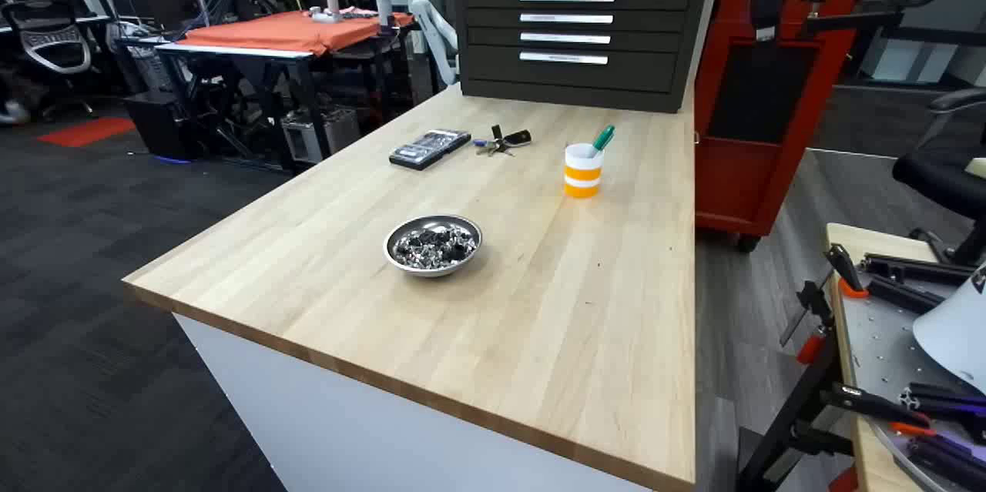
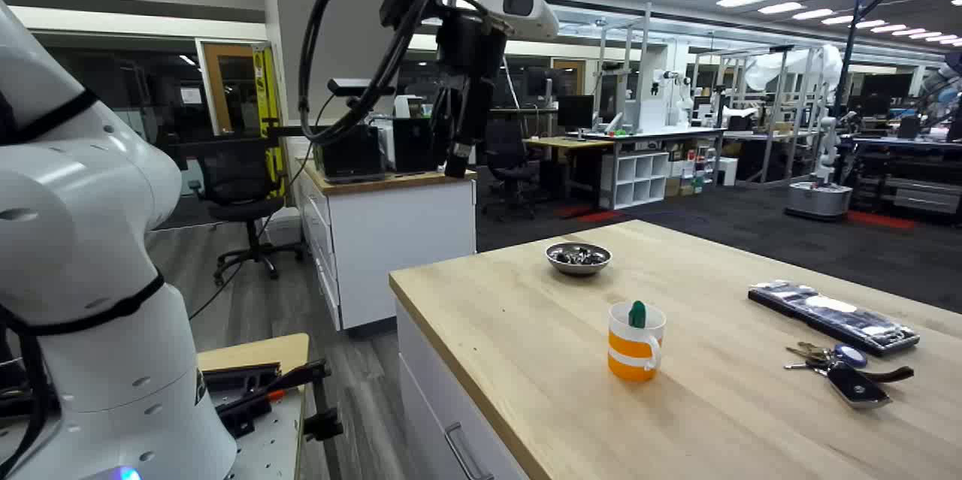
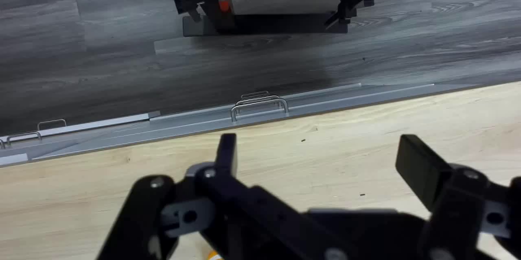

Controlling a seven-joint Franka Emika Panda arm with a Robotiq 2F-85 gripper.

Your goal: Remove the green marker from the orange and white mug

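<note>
Green marker (image 1: 605,137): 1, leaning in mug (image 1: 583,173): 1 | keys (image 2: 840,373): several, count unclear | gripper (image 3: 320,160): 1, spread wide

- In an exterior view, tabletop (image 1: 539,353) seen obliquely, toolbox (image 1: 578,26) at one o'clock.
- In an exterior view, arm (image 2: 90,224) framed closely, nine to twelve o'clock.
- Wrist view directed downward; tabletop shared throughout.

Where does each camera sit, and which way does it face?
Wrist view: on the wrist, looking down past the open gripper at the table and floor.
An exterior view: raised at the table end near the bowl, facing the tool chest; part of the robot's base shows at right.
An exterior view: raised, nearer the keys, looking past the mug toward the bowl; arm and gripper show.
Both exterior views share the mug, green marker, bowl and keys.
</note>
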